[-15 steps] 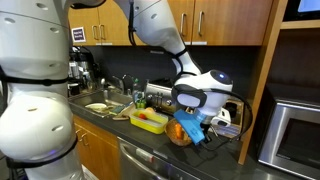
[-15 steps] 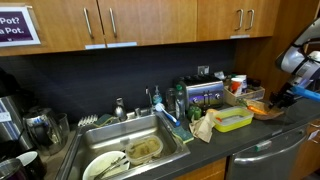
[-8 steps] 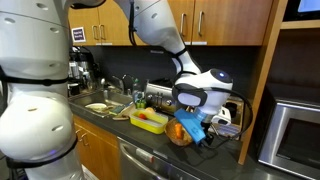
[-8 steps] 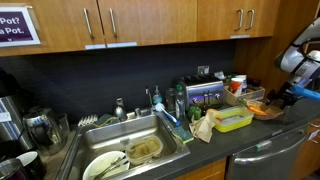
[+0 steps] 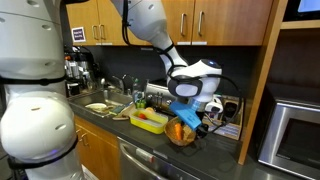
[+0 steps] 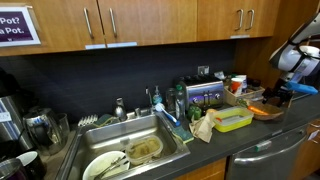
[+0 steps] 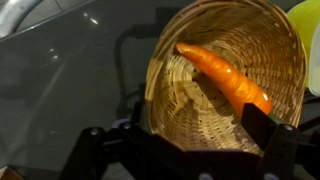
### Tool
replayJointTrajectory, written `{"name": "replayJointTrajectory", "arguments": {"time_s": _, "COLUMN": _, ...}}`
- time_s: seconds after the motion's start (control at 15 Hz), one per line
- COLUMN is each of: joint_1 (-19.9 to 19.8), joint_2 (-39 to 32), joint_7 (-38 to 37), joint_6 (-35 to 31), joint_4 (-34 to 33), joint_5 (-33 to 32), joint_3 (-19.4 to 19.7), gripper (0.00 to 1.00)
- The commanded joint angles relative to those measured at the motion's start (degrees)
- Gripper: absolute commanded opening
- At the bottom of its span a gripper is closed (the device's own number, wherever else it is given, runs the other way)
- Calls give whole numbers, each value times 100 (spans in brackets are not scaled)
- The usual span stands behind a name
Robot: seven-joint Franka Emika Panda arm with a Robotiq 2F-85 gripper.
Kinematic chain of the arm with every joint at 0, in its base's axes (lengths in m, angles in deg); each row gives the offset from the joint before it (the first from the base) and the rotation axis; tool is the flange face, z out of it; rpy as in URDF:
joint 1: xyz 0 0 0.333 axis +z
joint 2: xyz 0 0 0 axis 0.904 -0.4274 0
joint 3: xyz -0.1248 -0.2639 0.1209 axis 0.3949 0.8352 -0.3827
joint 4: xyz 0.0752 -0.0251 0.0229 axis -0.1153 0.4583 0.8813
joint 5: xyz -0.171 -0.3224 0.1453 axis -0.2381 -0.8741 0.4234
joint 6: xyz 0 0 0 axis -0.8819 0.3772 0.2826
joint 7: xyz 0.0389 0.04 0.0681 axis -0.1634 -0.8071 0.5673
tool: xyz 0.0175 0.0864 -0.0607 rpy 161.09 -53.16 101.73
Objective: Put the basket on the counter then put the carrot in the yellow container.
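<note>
The round wicker basket (image 7: 190,95) stands on the dark counter (image 7: 70,70) and fills the wrist view. The orange carrot (image 7: 222,75) lies inside it. My gripper (image 7: 198,120) hangs open just above the basket's near side, one finger (image 7: 262,125) over the inside and the other by the rim, holding nothing. In both exterior views the gripper (image 5: 191,115) (image 6: 281,95) sits slightly above the basket (image 5: 181,135) (image 6: 262,110). The yellow container (image 5: 150,121) (image 6: 234,119) stands right beside the basket; one corner (image 7: 308,15) of it shows in the wrist view.
A box of bottles (image 6: 205,97) stands behind the yellow container. A crumpled cloth (image 6: 204,126) lies next to it, and a sink (image 6: 130,150) with dishes is farther along. A microwave (image 5: 295,125) and a wooden side panel close off the counter past the basket.
The jaws have spread wide and the gripper has lifted a little off the basket. The basket stays on the counter with the carrot in it.
</note>
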Motion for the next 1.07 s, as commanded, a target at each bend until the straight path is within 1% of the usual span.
{"name": "replayJointTrajectory", "arguments": {"time_s": 0.0, "joint_1": 203, "joint_2": 556, "joint_7": -959, "joint_6": 63, "joint_4": 322, "joint_5": -970, "joint_3": -117, "gripper": 100}}
{"name": "replayJointTrajectory", "arguments": {"time_s": 0.2, "joint_1": 361, "joint_2": 702, "joint_7": -1591, "joint_6": 213, "joint_4": 315, "joint_5": -1648, "joint_3": -224, "gripper": 100}}
{"name": "replayJointTrajectory", "arguments": {"time_s": 0.4, "joint_1": 462, "joint_2": 821, "joint_7": -1915, "joint_6": 372, "joint_4": 299, "joint_5": -1983, "joint_3": -285, "gripper": 100}}
{"name": "replayJointTrajectory", "arguments": {"time_s": 0.53, "joint_1": 509, "joint_2": 835, "joint_7": -1982, "joint_6": 434, "joint_4": 274, "joint_5": -2087, "joint_3": -314, "gripper": 100}}
{"name": "replayJointTrajectory", "arguments": {"time_s": 0.73, "joint_1": 523, "joint_2": 689, "joint_7": -1845, "joint_6": 459, "joint_4": 151, "joint_5": -2075, "joint_3": -290, "gripper": 100}}
{"name": "replayJointTrajectory", "arguments": {"time_s": 1.0, "joint_1": 540, "joint_2": 379, "joint_7": -1406, "joint_6": 413, "joint_4": -85, "joint_5": -1805, "joint_3": -274, "gripper": 100}}
